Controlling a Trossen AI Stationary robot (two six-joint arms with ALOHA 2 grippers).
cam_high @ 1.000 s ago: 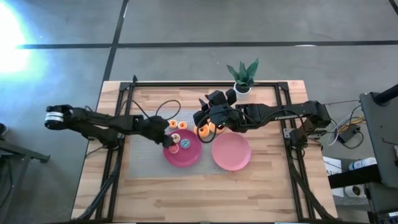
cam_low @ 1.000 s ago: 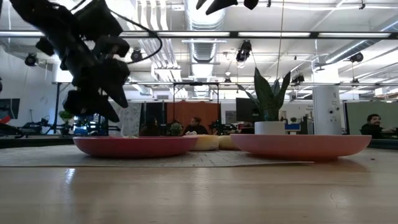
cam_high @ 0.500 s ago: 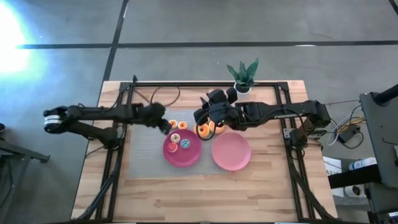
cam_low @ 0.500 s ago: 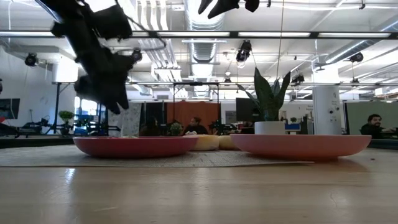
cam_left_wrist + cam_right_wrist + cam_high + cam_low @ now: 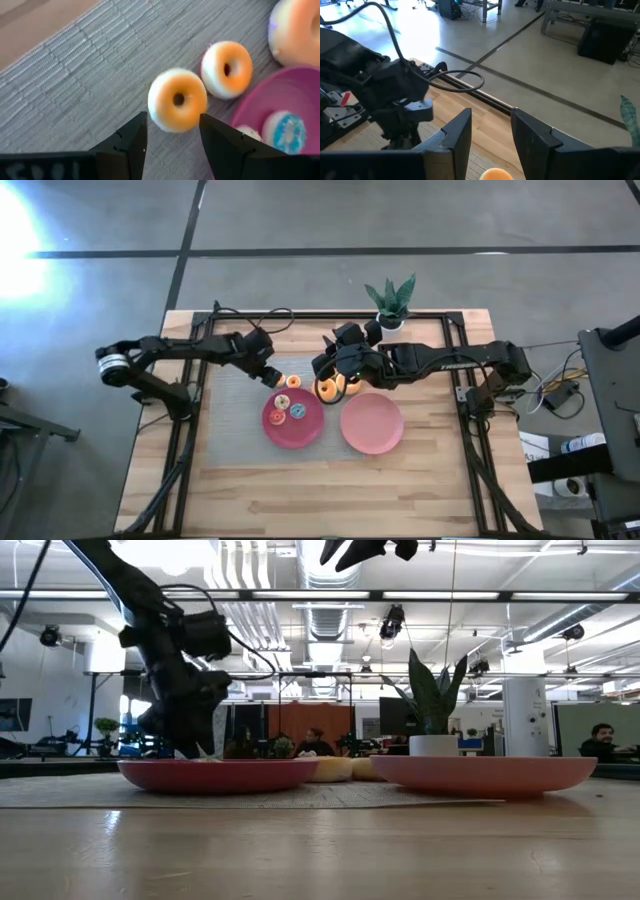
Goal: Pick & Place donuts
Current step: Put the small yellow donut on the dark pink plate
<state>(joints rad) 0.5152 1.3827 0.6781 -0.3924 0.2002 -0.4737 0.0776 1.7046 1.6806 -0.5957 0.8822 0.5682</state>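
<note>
High view: a wooden table [image 5: 250, 490] carries a grey woven mat [image 5: 225, 435], a round magenta plate [image 5: 290, 432] and a round pink plate [image 5: 372, 425]. The left gripper [image 5: 272, 376] is seen over the mat near the table's far edge, beside small orange toy donuts [image 5: 285, 381]. The right gripper [image 5: 325, 370] is held above larger donuts.

Low view: both plates are seen edge-on.

Left wrist view: the fingers are spread, empty, framing a white-iced orange donut [image 5: 178, 99].

Right wrist view: the fingers [image 5: 456, 135] are apart, nothing gripped.

A pick seems underway; lowering and closing would follow.
</note>
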